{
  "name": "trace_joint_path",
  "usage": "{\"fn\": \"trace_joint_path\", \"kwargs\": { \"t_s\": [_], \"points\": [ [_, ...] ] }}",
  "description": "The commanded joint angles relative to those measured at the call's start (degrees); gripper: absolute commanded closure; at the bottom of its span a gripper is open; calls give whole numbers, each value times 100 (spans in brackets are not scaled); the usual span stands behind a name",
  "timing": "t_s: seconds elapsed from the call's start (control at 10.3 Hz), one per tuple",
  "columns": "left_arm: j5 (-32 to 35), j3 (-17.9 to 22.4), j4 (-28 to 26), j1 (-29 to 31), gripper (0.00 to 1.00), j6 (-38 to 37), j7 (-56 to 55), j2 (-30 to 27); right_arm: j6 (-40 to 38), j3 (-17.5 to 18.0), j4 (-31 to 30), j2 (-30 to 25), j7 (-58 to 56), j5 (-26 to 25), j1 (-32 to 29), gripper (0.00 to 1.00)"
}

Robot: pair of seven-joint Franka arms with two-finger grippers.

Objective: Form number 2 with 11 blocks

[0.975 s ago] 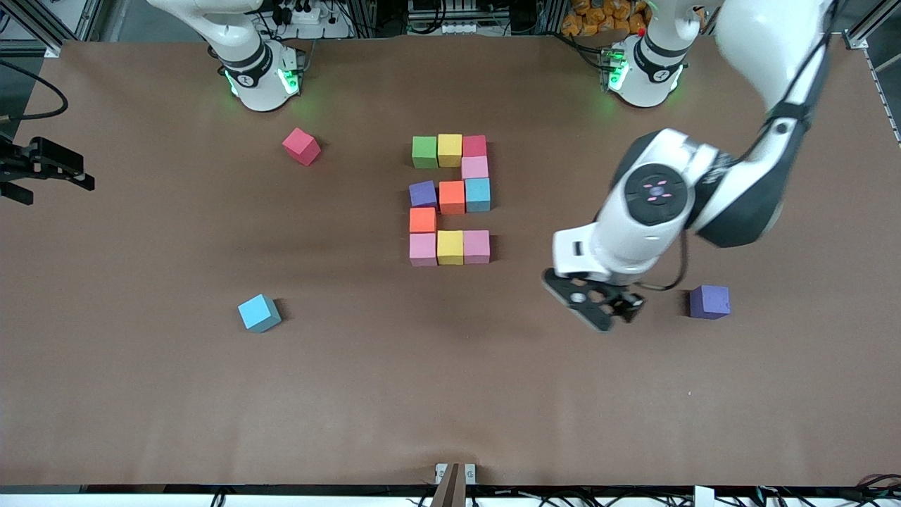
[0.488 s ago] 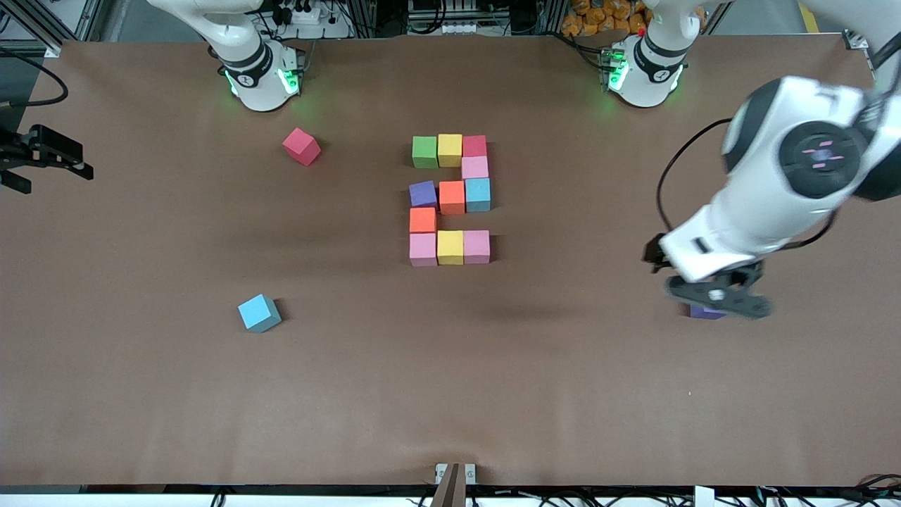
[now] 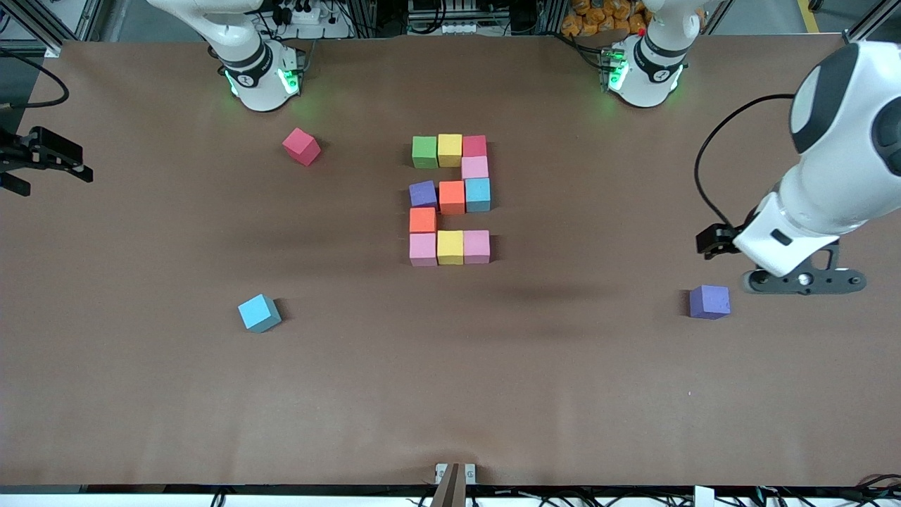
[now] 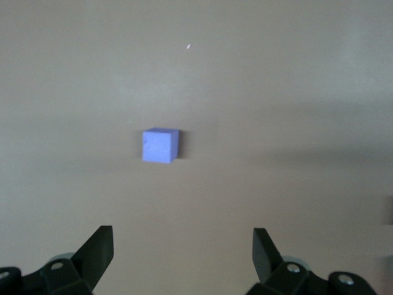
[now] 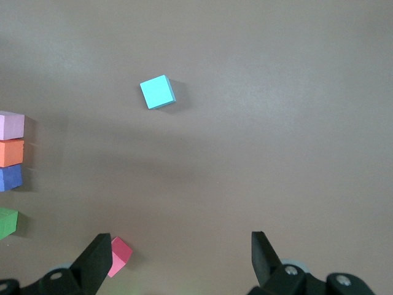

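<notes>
We log the number 2 (image 3: 450,200) complete at table centre with eleven blocks, so both arms stand clear: left gripper (image 3: 802,280) empty, jaws wide, beside the spare purple block (image 3: 709,301); right gripper (image 3: 42,165) likewise open, waiting at the table's edge.

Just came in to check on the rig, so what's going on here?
Nothing is being held. The number 2 of coloured blocks lies complete mid-table, eleven cubes. The left pincer hangs open beside the loose purple block, toward the left arm's end. The right pincer waits open at the right arm's end. A red block and a light blue block also lie loose.
</notes>
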Motion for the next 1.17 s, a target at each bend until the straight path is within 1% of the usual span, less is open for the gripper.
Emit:
{"fn": "trace_joint_path", "kwargs": {
  "t_s": [0.0, 0.29, 0.39, 0.49, 0.59, 0.68, 0.78, 0.88, 0.98, 1.07],
  "points": [
    [-129, -37, -166, 362, 0, -283, -12, -393, 58, -12, -138, -142, -18, -63, 27, 0],
    [-208, -19, -166, 391, 0, -284, -126, -735, 58, -12, -138, -133, -18, -63, 27, 0],
    [-487, 164, -192, 330, 0, -214, -126, -919, 58, -12, -129, -133, -18, -63, 18, 0],
    [-777, 809, -288, -124, 0, -205, -109, -1130, 58, -12, -129, -133, -18, -63, 18, 0],
    [-1006, 1581, -402, -676, 0, -205, -13, -1315, 58, -12, -121, -133, -18, -63, 27, 0],
    [-1339, 1972, -525, -882, 0, -205, 66, -1404, 58, -12, -121, -133, -18, -63, 18, 0],
    [-1508, 2359, -657, -1136, 0, -196, 137, -1518, 58, -12, -121, -133, -18, -63, 18, 0],
    [-1544, 2841, -814, -1574, 0, -57, 172, -1606, 58, -21, -121, -133, -18, -63, 18, 0],
    [-1701, 3299, -1025, -1891, 0, 162, 312, -1755, 50, -21, -121, -125, -18, -63, 18, 0],
    [-1772, 3616, -1262, -2147, 0, 338, 479, -1904, 58, -21, -121, -124, -18, -63, 18, 0]
  ]
}}
